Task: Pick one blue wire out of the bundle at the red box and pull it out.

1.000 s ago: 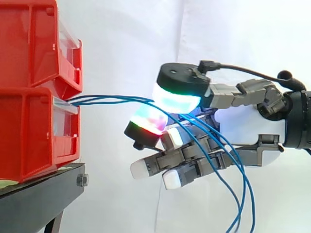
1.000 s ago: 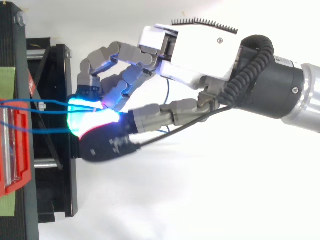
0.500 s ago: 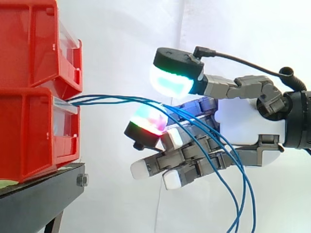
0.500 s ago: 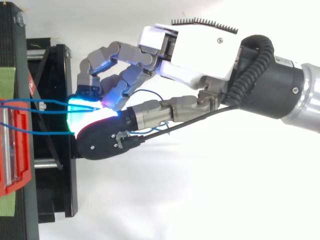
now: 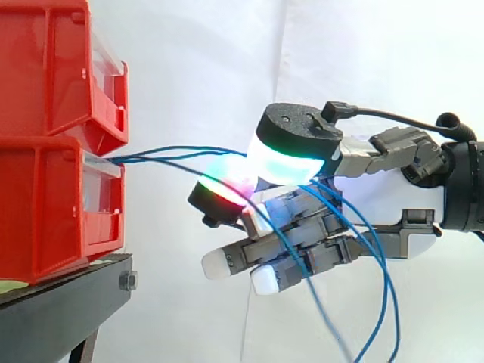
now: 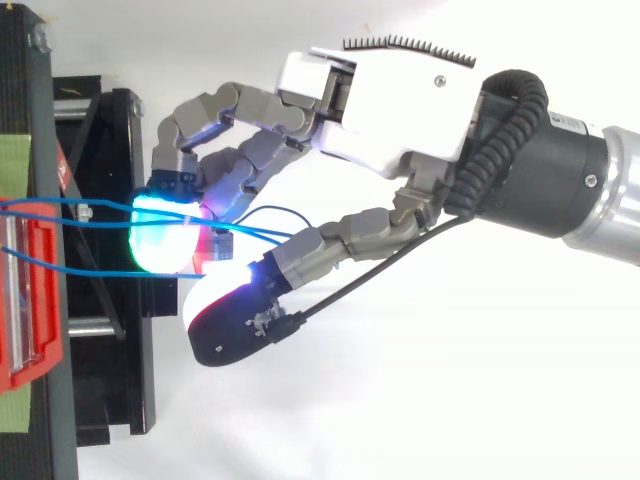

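Closest to the side camera, the blue wires (image 5: 132,156) crossed in front of the hand (image 5: 386,204). One strand there was smeared and hard to follow as it dropped toward the bottom edge, where all of them were cut off. Where the strands passed into the hand they were covered by it. Neither view showed whether any one of them was gripped or merely lay across it. The hand was held level, reaching leftward from the arm (image 6: 560,170) that entered at the right edge. Its white back faced the top camera, and its front end was near the bins without touching them. Three blue strands could be counted. From above (image 6: 70,204), two ran close together and a third ran a little apart, all stretched between bin and hand, and one formed a small loop beside the hand. The wires came out at the top of the front of the lower red bin (image 5: 45,204). It was one of two red bins, with the upper red bin (image 5: 45,68) stacked on it, and both were cut off by the left edge. The bins rested on the black stand (image 5: 60,314), itself cut off at the bottom. Farthest back hung the white curtain (image 5: 197,60).
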